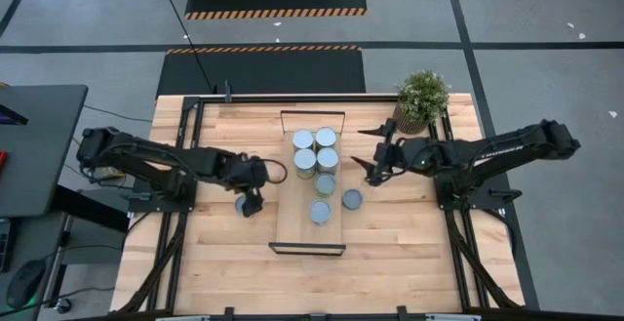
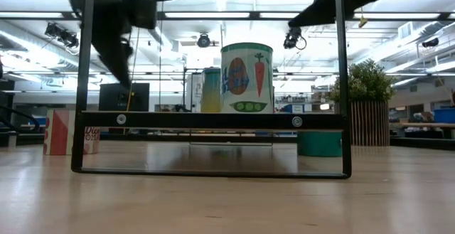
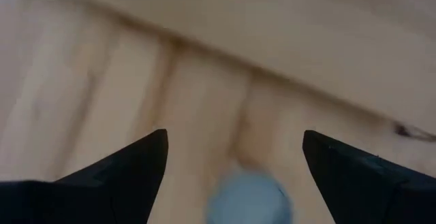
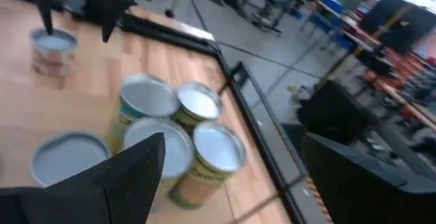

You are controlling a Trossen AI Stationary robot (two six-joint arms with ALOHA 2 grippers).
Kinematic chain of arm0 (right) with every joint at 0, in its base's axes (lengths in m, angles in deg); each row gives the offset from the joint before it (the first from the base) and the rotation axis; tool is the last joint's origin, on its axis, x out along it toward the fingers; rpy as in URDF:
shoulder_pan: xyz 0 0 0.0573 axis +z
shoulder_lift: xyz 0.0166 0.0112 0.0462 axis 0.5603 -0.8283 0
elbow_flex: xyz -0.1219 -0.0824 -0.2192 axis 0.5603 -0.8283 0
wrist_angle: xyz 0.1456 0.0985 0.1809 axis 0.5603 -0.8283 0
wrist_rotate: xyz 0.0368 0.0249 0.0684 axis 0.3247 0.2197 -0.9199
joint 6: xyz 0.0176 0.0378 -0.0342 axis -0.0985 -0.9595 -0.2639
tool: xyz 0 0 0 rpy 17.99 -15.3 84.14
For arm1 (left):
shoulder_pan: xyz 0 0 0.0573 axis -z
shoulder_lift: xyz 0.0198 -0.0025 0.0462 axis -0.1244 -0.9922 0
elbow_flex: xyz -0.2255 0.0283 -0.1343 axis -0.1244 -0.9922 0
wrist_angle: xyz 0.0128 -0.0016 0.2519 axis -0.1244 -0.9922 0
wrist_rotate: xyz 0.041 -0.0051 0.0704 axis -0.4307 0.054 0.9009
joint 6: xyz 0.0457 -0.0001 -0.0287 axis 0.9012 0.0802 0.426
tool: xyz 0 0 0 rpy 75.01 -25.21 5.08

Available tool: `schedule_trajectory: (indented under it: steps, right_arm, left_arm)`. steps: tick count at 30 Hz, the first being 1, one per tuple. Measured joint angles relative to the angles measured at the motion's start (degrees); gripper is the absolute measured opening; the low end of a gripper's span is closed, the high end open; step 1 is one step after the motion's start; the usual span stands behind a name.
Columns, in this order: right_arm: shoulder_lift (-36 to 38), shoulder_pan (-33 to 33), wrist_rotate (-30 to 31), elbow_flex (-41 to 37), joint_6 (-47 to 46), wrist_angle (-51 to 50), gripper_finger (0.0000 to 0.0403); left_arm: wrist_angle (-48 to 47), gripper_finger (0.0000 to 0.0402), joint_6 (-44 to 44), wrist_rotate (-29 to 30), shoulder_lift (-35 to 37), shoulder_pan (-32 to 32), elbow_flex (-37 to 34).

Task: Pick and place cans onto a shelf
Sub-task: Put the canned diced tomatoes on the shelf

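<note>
The left gripper (image 1: 250, 204), jaws spread wide, hovers over a small silver-topped metal can (image 1: 243, 205) beside the long light-wood shelf (image 1: 290, 219) (six cans sit there). The right gripper (image 1: 371, 155) gapes empty.

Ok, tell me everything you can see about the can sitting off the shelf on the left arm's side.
The can is a small metal cylinder with a round silver-grey top, standing upright on the wooden tabletop, left of the shelf and apart from it. The left tool hangs right over it, fingers spread open to either side. In the right wrist view its side looks pale with reddish print. The fingers do not touch it.
</note>
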Motion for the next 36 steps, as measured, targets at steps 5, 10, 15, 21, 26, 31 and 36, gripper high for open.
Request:
schedule_trajectory:
  steps: [5, 10, 15, 21, 26, 31, 36]
  right_arm:
    - [-1.1, -1.09, -6.41, 0.0, -4.03, -0.4, 0.0352]
    - [-3.15, -0.57, -6.52, -2.01, -7.18, 0.32, 0.0352]
    - [-3.18, -0.33, -6.41, -6.85, -6.79, 8.61, 0.0352]
    - [-2.67, -0.33, -6.26, -7.67, -5.72, 11.42, 0.0352]
    - [-2.7, -0.33, -6.26, -7.67, -5.78, 11.3, 0.0352]
    - [-2.7, -0.33, -6.26, -7.67, -5.81, 11.26, 0.0352]
    - [-2.7, -0.33, -6.28, -7.67, -6.0, 11.26, 0.0352]
  left_arm:
    - [-4.76, 0.0345, -10.4, -7.83, -0.01, 4.7, 2.45]
    - [-7.21, 0.0345, -21.95, -10.34, -0.01, 11.88, 1.74]
    - [-8.71, 0.0345, -29.72, -8.77, -0.01, 18.93, -1.71]
    - [-7.48, 0.0345, -37.86, -3.59, -0.01, 22.42, -7.47]
    - [-4.89, 0.0345, -37.95, -0.11, -0.01, 22.68, -11.9]
    - [1.16, 0.0345, -37.1, 4.61, -0.02, 22.63, -15.07]
    - [5.15, 0.0345, -33.24, 11.68, -0.05, 22.63, -15.88]
